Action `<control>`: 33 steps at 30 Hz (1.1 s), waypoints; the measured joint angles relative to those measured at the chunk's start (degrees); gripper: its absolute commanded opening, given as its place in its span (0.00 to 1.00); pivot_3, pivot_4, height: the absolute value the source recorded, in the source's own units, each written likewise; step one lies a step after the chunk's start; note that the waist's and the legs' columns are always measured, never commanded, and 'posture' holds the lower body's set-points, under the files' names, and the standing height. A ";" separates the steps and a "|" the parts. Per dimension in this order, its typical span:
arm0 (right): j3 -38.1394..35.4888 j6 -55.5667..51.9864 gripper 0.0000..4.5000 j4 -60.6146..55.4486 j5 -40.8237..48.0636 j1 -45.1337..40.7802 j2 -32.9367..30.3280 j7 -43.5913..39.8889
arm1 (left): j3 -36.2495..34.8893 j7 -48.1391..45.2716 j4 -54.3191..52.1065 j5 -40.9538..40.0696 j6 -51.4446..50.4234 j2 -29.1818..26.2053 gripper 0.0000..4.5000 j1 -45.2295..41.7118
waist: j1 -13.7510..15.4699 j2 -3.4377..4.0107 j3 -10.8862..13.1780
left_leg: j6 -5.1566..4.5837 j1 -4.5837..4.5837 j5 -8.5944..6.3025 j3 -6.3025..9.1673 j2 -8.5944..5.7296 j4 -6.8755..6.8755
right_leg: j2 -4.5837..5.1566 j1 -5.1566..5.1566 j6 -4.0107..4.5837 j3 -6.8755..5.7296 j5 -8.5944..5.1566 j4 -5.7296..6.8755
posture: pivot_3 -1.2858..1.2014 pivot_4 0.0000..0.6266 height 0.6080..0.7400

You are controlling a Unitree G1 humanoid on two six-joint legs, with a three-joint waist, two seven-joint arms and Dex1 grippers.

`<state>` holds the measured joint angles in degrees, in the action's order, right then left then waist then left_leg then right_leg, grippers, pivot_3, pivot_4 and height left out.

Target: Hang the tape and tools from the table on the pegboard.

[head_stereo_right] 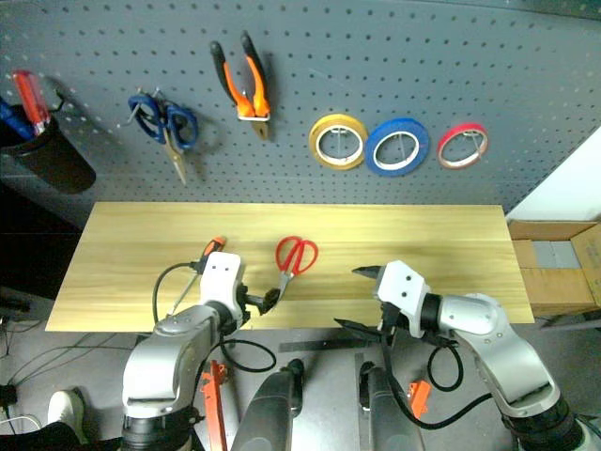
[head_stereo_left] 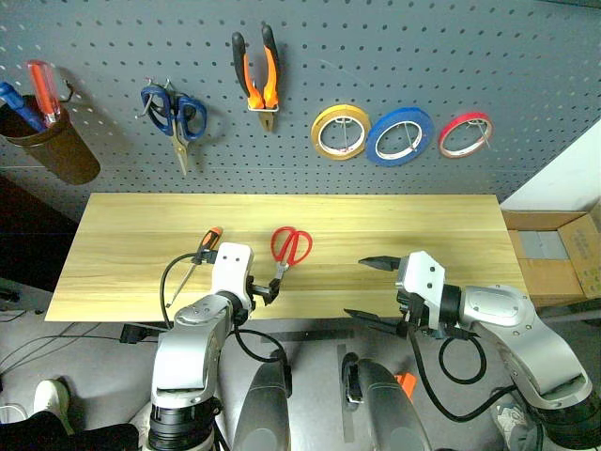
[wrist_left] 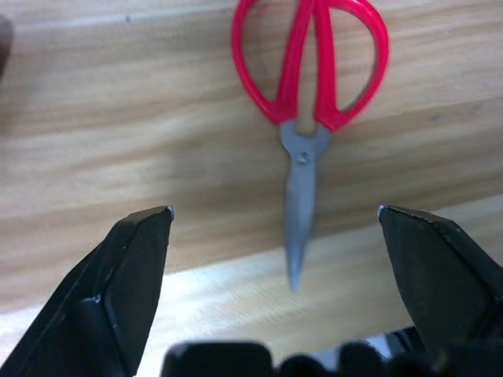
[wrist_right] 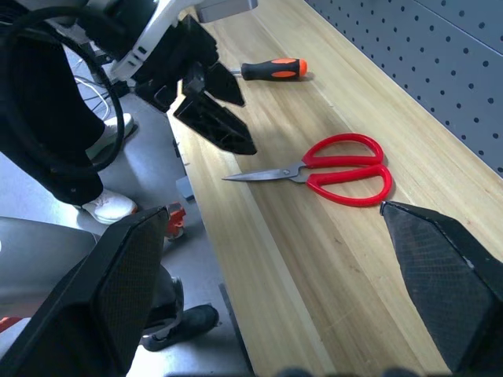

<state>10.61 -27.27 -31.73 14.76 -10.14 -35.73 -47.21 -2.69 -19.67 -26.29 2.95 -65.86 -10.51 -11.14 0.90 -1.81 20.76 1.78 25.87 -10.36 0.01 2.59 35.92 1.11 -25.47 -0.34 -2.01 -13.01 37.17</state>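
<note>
Red-handled scissors point(head_stereo_left: 292, 248) lie flat on the table point(head_stereo_left: 131, 235), near its front edge, loops toward the pegboard point(head_stereo_left: 394, 47), closed blades pointing at the robot. The small orange-and-black screwdriver point(head_stereo_left: 203, 250) lies to their left, its shaft partly behind the left arm. On the pegboard, already hung: orange-and-black pliers point(head_stereo_left: 260, 78), and the blue tape point(head_stereo_left: 399, 135) between a yellow roll point(head_stereo_left: 341, 132) and a red roll point(head_stereo_left: 466, 134). Blue-handled scissors point(head_stereo_left: 176, 117) hang left of the pliers.

Left gripper point(wrist_left: 275, 224) is open and empty, fingers spread either side of the blade tip, not touching it. Right gripper point(head_stereo_left: 371, 289) is open wide and empty, at the table's front edge, well right of the scissors.

The tabletop between scissors and right gripper is bare wood. A dark cup point(head_stereo_left: 52, 146) at the pegboard's far left is cut off by the frame.
</note>
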 measured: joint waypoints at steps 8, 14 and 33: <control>0.22 -0.03 1.00 0.43 -0.05 -0.14 0.48 0.85 | 2.22 -0.36 10.49 -2.03 7.20 -3.55 1.00 -4.36 | 0.42 0.04 0.63 | 0.00 0.01 0.00 0.00 0.00 0.02 | 0.04 0.00 0.00 -0.01 0.00 0.00 | 0.53 0.68 1.00; 0.31 -0.03 1.00 0.55 -0.09 -0.37 0.52 1.24 | 2.58 -0.94 17.23 -4.00 11.33 -3.43 1.00 -7.69 | 0.42 0.01 1.00 | 0.00 0.04 0.00 -0.04 0.00 0.00 | 0.03 -0.02 -0.01 0.00 0.01 -0.04 | 0.52 0.69 1.00; 0.31 -0.03 1.00 0.69 -0.14 -0.39 0.38 1.40 | 6.15 1.47 19.63 -5.07 11.87 -3.60 1.00 -7.03 | 0.39 0.08 1.13 | 0.00 0.01 0.00 -0.04 0.00 0.02 | 0.05 -0.01 -0.02 0.00 0.01 0.01 | 0.52 0.67 1.00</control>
<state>10.92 -27.30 -31.04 14.62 -10.53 -35.35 -45.81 3.46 -18.20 -6.66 -2.12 -53.99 -14.11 -18.18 1.29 -1.73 21.88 1.78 25.89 -10.36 -0.03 2.59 35.94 1.16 -25.48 -0.36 -2.00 -13.00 37.17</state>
